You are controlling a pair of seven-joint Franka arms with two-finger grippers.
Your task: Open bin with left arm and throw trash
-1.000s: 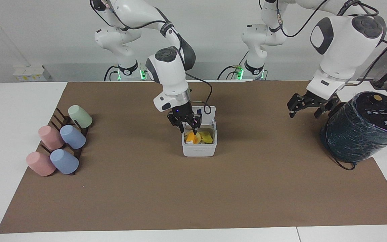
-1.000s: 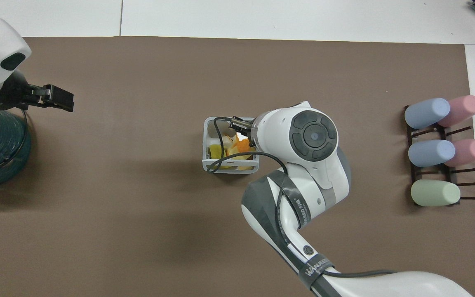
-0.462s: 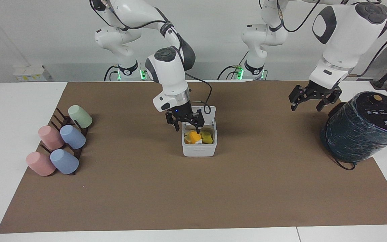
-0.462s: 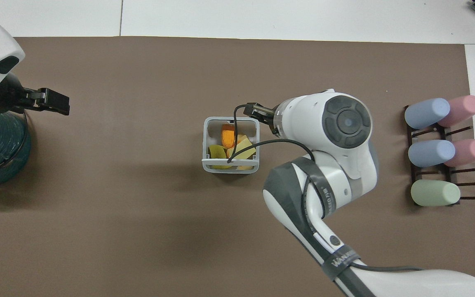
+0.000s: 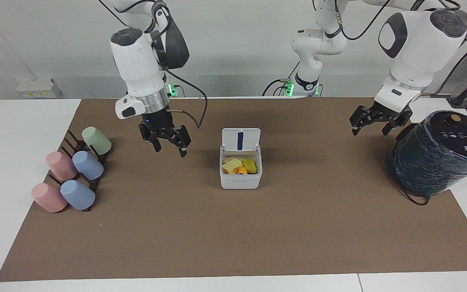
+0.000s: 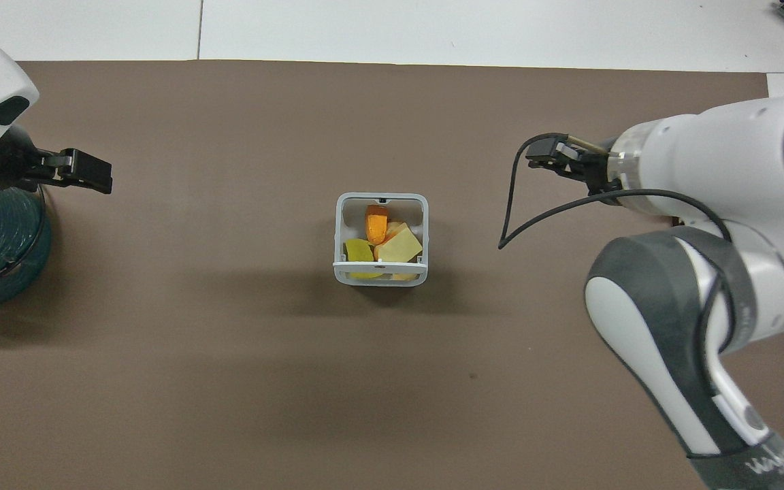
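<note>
Claw states first: the right claw [image 5: 169, 142] hangs spread and empty over the brown mat [image 5: 233, 227], between the cup rack and the bin; the left claw [image 5: 373, 123] hangs spread and empty beside the dark wrapped cylinder [image 5: 436, 152], at the left arm's end of the surface [image 5: 10, 142]. Pastel cups [image 5: 75, 168] lie on their rack at the right arm's end. Mid-mat stands the bin [image 5: 240, 181], lid raised. Inside it lies the trash [image 5: 239, 165]: pale yellow, bright yellow and orange scraps.
</note>
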